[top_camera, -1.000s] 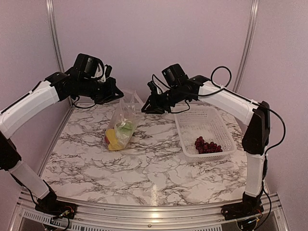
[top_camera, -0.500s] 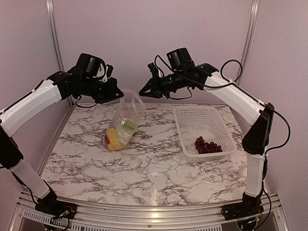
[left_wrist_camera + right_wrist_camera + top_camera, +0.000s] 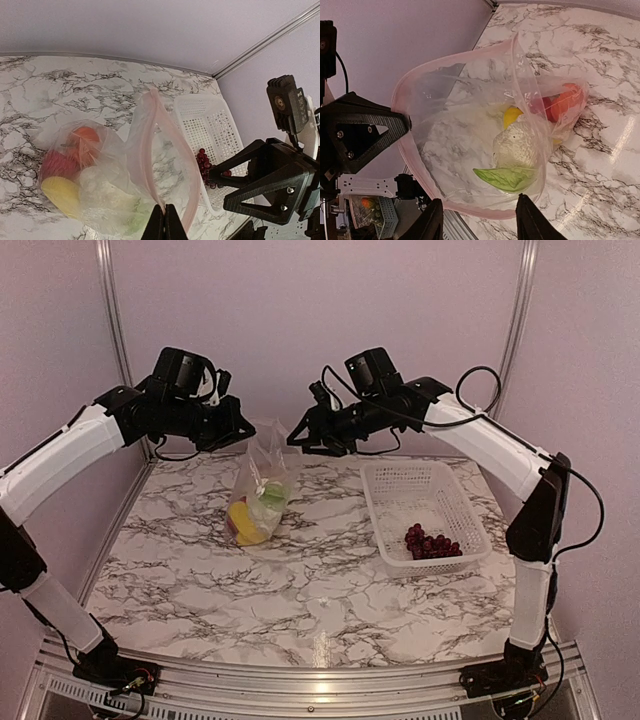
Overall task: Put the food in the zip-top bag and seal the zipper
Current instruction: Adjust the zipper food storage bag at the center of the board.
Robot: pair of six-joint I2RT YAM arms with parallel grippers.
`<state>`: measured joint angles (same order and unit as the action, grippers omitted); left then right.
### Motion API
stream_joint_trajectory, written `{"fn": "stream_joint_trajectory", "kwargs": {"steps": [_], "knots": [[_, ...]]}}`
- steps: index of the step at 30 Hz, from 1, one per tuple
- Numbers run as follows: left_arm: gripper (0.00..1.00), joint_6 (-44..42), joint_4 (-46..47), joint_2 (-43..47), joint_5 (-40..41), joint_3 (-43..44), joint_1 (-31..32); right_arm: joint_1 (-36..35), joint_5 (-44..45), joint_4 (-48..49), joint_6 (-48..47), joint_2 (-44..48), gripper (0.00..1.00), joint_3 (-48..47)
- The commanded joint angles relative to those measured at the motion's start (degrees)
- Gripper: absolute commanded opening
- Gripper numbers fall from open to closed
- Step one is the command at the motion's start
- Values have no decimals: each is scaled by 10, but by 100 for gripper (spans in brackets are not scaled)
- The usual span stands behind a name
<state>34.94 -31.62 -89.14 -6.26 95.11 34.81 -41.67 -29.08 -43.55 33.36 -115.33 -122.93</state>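
Left wrist cam: left gripper (image 3: 163, 214) clamped on zipper (image 3: 145, 170) rim; zip-top bag (image 3: 258, 490) hangs, base seemingly on counter (image 3: 300, 590), most food (image 3: 82, 142) inside. Right gripper (image 3: 479, 202) wide, empty, just beside bag. Grapes (image 3: 432, 543) in basket (image 3: 372, 508). Best: spread zipper first, then drop grapes in.

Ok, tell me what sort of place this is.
Probably a robot test booth, not a real kitchen: plain lilac walls with metal frame posts, a left arm and a right arm bolted at the edge of a marble-print table, and toy food in a bag near a basket.
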Motion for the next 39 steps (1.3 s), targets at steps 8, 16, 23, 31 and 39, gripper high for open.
{"fn": "stream_joint_trajectory", "kwargs": {"steps": [8, 16, 23, 31, 39], "knots": [[0, 13, 11, -1, -37, -50, -4, 1, 115, -42, -27, -23, 47, -10], [0, 18, 16, 8, -45, -60, -4, -6, 84, -57, -44, -50, 18, 2], [0, -7, -5, 6, -52, -41, -4, -17, 40, -27, -5, 0, 0, -61], [0, -27, -31, 20, -13, 25, -4, -12, 37, -17, -8, 25, 0, 18], [0, -28, -13, 35, 29, 27, -4, -1, 45, -6, 4, 44, 0, -1]]}}
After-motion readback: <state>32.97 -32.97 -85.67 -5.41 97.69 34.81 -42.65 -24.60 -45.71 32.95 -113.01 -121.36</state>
